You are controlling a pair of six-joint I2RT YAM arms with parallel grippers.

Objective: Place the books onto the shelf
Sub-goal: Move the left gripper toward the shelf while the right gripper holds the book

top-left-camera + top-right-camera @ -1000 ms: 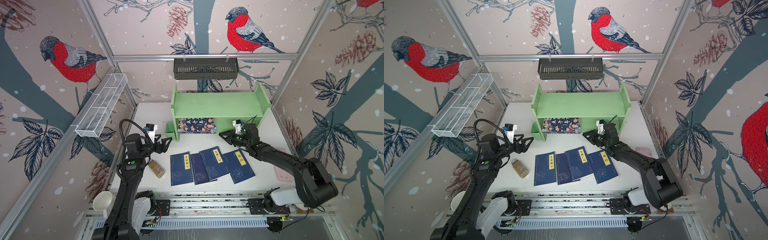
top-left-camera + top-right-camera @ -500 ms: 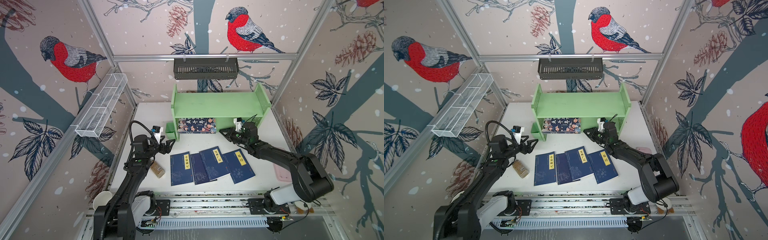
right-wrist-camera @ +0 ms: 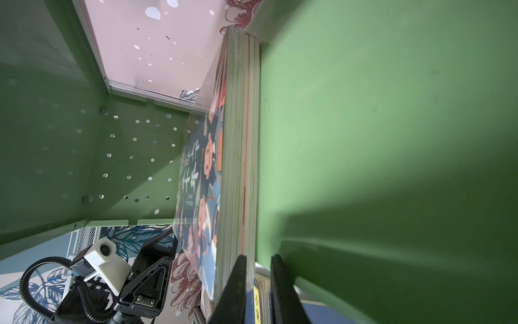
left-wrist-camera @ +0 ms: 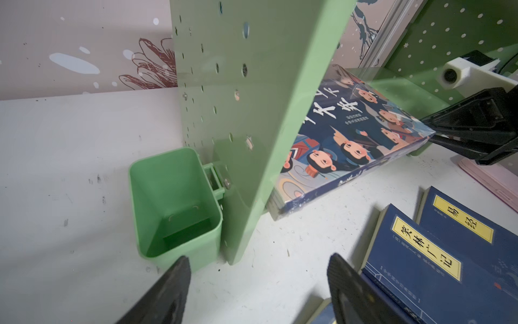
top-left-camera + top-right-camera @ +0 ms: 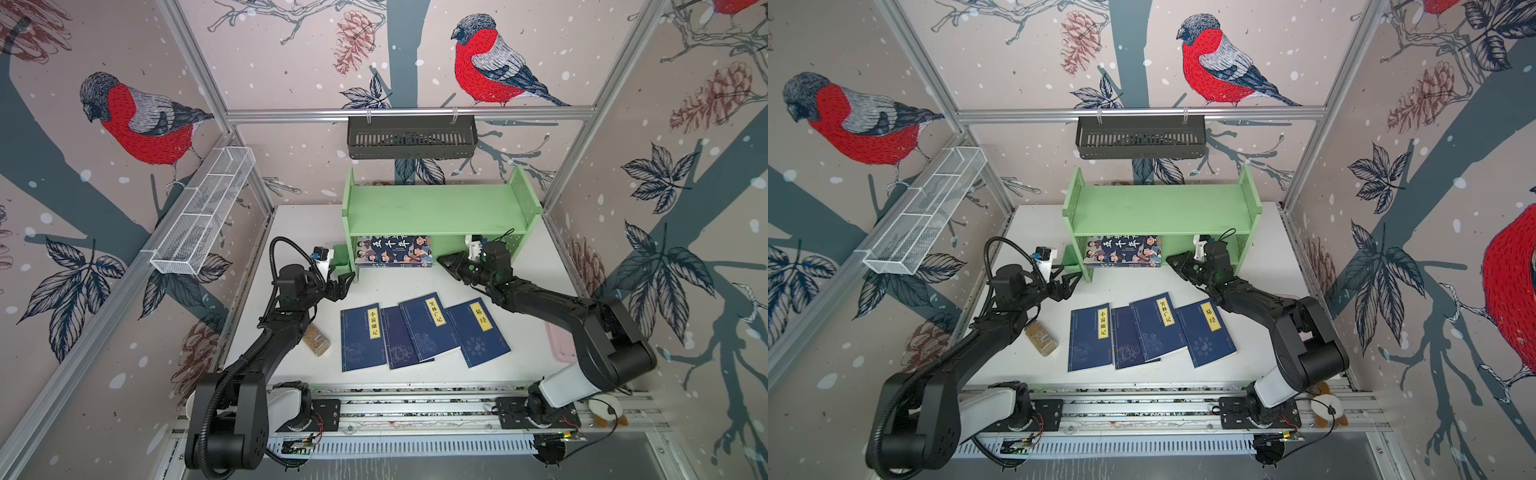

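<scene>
Shelf panel point(image 4: 252, 112) separates left jaws from cartoon book point(image 4: 350, 134); cup point(image 4: 173, 202) beside.

Enclosure is walled with pale pink wallpaper panels point(image 5: 291, 62), printed with red-breasted birds, pine cones and slate-blue branches. Panels are framed by silver aluminium rails point(image 5: 291, 115). A black slotted plastic basket point(image 5: 411, 141) is hung on the rear rail. A long white wire mesh basket point(image 5: 203, 212) is fixed along a side rail. The scuffed white worktop point(image 5: 307, 220) is evenly lit.

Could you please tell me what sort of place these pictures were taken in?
Probably a robot test cell: the left arm and right arm sit on a rail, an aluminium frame holds bird-print wall panels, and the white table is staged with a green shelf and navy books.
</scene>
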